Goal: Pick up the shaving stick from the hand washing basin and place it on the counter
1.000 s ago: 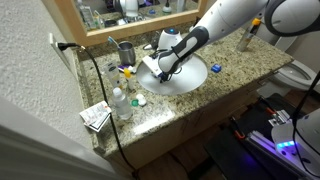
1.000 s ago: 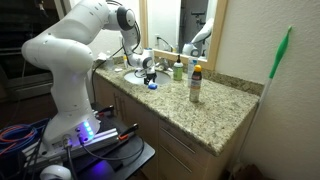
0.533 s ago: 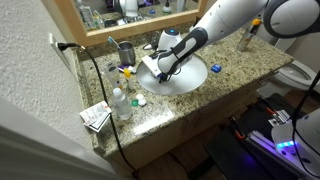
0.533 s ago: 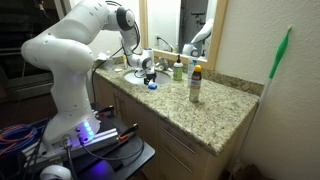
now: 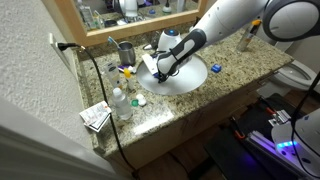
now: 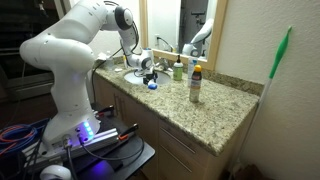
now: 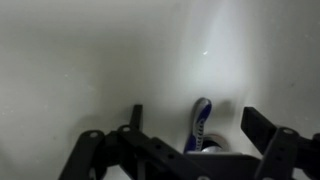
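here, slim shaving stick (image 7: pixel 200 122) on glossy basin (image 7: pixel 100 50).

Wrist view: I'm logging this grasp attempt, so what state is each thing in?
Shaving stick: lying loose, not gripped.
Gripper: open, one finger on each side of the stick.
Hand washing basin: no standing water visible.

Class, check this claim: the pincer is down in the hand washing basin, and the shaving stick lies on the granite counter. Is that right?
Only the stick's place is wrong. The wrist view shows the shaving stick lying in the hand washing basin, not on the counter, between the fingers of the open pincer, which is down in the basin.
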You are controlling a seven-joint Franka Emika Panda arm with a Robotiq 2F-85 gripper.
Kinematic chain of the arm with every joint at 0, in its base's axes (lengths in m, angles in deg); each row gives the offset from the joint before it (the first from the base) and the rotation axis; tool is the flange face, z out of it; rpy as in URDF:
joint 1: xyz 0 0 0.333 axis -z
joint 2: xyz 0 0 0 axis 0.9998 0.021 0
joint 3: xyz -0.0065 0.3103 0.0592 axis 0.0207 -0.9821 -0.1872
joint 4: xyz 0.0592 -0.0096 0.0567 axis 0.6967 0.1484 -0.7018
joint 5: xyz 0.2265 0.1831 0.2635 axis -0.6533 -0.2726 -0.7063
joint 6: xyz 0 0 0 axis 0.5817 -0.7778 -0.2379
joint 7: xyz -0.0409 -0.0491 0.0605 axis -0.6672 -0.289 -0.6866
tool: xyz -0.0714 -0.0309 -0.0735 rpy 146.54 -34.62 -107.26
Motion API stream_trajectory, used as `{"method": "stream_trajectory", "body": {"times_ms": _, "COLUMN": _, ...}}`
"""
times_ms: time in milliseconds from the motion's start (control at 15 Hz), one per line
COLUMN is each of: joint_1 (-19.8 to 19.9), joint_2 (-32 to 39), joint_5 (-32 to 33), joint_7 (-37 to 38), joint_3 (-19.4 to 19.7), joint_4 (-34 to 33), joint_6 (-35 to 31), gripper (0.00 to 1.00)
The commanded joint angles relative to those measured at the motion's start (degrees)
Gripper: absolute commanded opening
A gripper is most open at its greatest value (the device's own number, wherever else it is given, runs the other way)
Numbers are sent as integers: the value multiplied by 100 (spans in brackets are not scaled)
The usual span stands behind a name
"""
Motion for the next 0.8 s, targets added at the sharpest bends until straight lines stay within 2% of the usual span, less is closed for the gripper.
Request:
{"method": "stream_trajectory", "body": {"times_ms": 0, "joint_1": -23, "joint_2": -8, "joint_5": 8, "joint_7": 111, "joint_3": 33, "joint_4": 12, "joint_6": 1, "gripper": 100}}
{"method": "stream_trajectory", "body": {"times_ms": 200, "joint_1": -129, "joint_2": -48, "joint_5": 11, "joint_7": 348, "joint_3": 140, "joint_4": 35, "joint_6": 163, "gripper": 100}}
{"method": "stream_trajectory", "body": {"times_ms": 333, "joint_1": 34, "joint_2": -64, "joint_5": -78, "joint_7": 272, "joint_3": -68, "joint_4": 16, "joint_6": 278, "gripper": 100}}
{"method": "stream_trajectory", "body": {"times_ms": 400, "joint_1": 7, "joint_2": -64, "joint_5": -69, "joint_7": 318, "joint_3": -38, "joint_4": 12, "joint_6": 296, "gripper": 75}}
{"method": "stream_trajectory", "body": {"times_ms": 467, "joint_1": 59, "joint_2": -65, "joint_5": -87, "joint_7": 283, "joint_3": -105, "joint_4": 0, "joint_6": 327, "gripper": 73}}
{"method": "stream_trajectory", "body": {"times_ms": 733, "joint_1": 140, "joint_2": -104, "joint_5": -104, "joint_7": 265, "joint_3": -223, "joint_4": -12, "joint_6": 428, "gripper": 44}}
